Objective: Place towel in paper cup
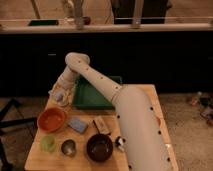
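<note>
end effector [59, 94] low at table's [37, 155] far-left corner, over pale towel [56, 96]

Gripper [59, 94] at table's [150, 102] far-left corner, over towel [62, 96]; tray [95, 95] just right. Bowl [52, 119] in front, sponge [78, 125] to its right. Front row, L to R: green cup [48, 143], metal cup [68, 147], dark bowl [99, 147].
</note>
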